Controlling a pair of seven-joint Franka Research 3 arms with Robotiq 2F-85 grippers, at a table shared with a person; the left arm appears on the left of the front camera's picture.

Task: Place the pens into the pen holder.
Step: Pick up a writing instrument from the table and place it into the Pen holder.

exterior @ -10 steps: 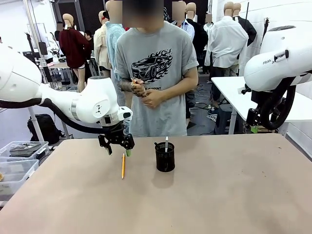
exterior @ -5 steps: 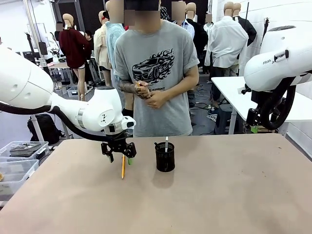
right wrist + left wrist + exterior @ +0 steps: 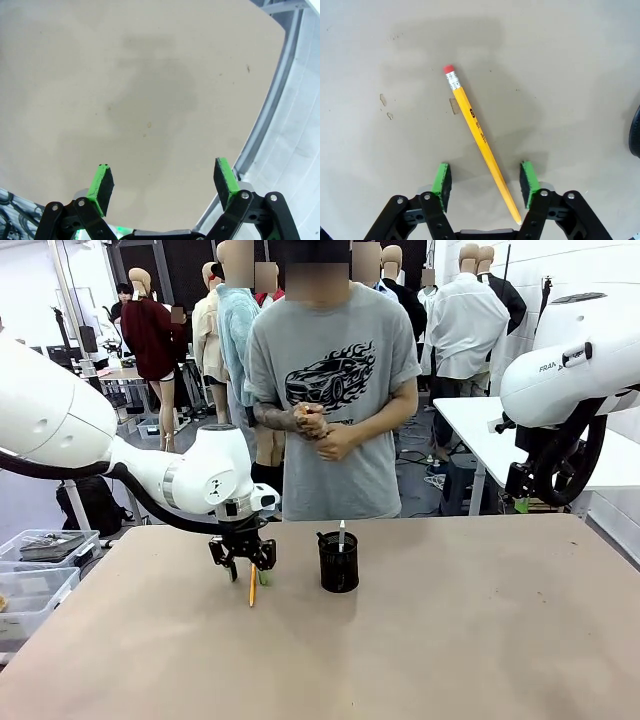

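Left gripper (image 3: 485,185) set low over table (image 3: 560,60), pads spread either side of yellow pencil (image 3: 477,127), untouched: straddle judged ready for pinch. Pencil laid flat just left of mesh pen holder (image 3: 339,565); silver-white pen (image 3: 341,533) stood inside. Right gripper (image 3: 165,182) held wide open, empty, parked clear.

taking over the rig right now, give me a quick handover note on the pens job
Left gripper: open, low over the table, pads either side of the yellow pencil near its tip; not gripped yet.
Right gripper: open, empty, above the table's edge, away from the work.
Pen holder: upright mid-table, just right of the pencil. A silver-white pen and what looks like a dark pen stand in it.
Person's hands: clasped at the far side, off the table.
Done: two pens in.
Left: close on the pencil, lift it, drop it in the holder.
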